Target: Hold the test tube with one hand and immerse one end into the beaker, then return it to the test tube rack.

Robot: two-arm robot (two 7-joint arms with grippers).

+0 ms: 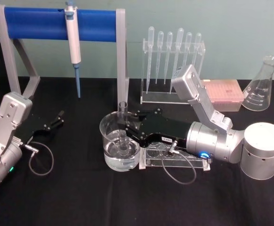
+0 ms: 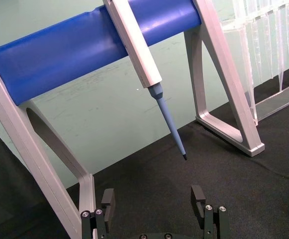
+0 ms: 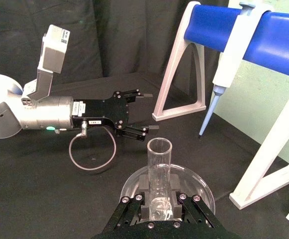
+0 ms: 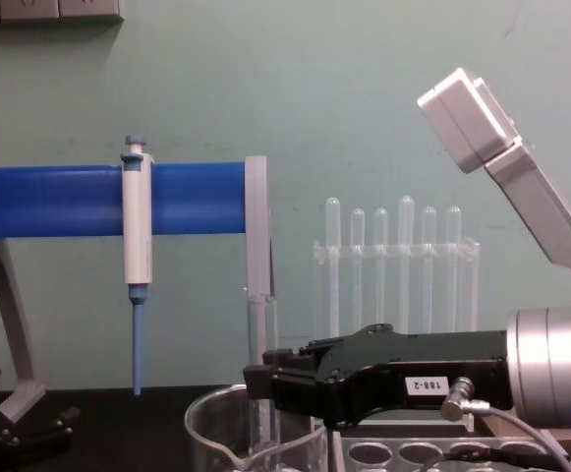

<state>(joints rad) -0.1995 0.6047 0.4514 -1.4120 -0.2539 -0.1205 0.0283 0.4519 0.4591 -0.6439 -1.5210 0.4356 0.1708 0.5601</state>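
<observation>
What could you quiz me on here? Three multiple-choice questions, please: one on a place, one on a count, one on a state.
1. Where is the lower end of the test tube?
A. in the beaker
B. in its rack
C. flat on the table

2. How many pipettes stand in the clear stand at the back?
A. three
B. six
C. nine

3. How is the left gripper?
A. open and empty
B. shut on the pipettor
C. shut on a flask

Answers:
1 A: the right gripper holds the tube upright with its bottom inside the beaker.
2 B: six bulb tops show in a row.
3 A: its fingers stand apart with nothing between them.
</observation>
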